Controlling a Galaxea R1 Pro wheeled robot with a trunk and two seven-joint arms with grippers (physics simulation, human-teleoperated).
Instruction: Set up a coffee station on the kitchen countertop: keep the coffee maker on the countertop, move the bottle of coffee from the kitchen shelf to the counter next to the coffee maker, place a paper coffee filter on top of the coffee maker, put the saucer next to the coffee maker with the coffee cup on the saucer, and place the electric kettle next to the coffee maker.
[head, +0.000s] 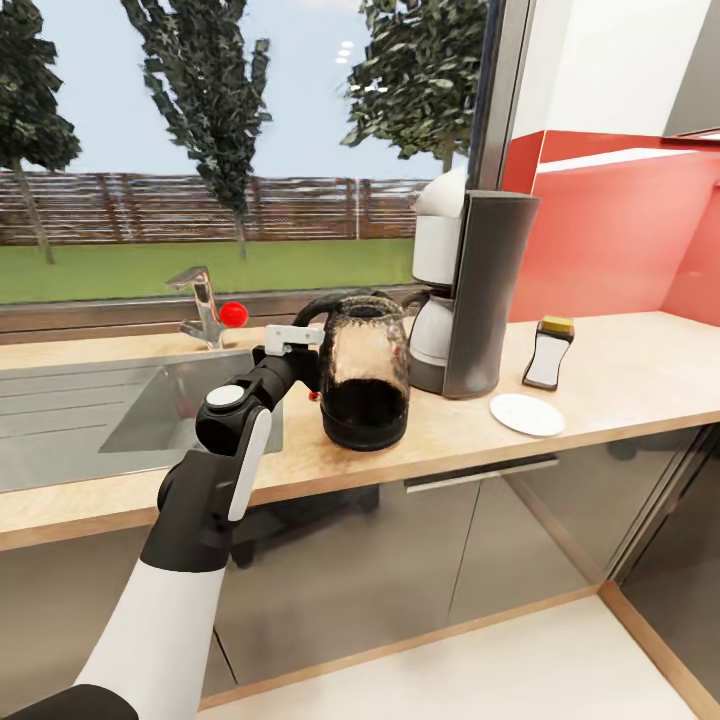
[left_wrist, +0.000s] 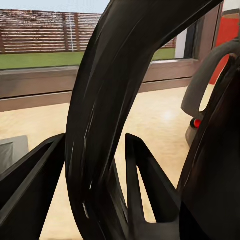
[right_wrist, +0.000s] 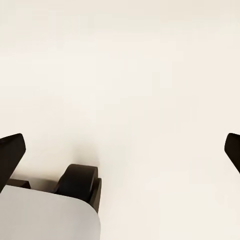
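Note:
The electric kettle (head: 365, 378) stands upright on the kitchen countertop (head: 610, 375), just left of the coffee maker (head: 470, 290). My left gripper (head: 306, 347) is shut on the kettle's black loop handle (left_wrist: 107, 100), which runs between both fingers (left_wrist: 145, 185) in the left wrist view. The bottle of coffee (head: 548, 352) stands right of the coffee maker, and the white saucer (head: 527, 414) lies bare near the counter's front edge. My right gripper (right_wrist: 120, 150) hangs open over pale floor, fingers far apart.
A steel sink (head: 90, 415) with a faucet (head: 203, 305) and a red knob (head: 233, 313) lies left of the kettle. A red backsplash (head: 620, 230) rises behind the counter. Part of my base and a wheel (right_wrist: 77, 182) are seen below the right gripper.

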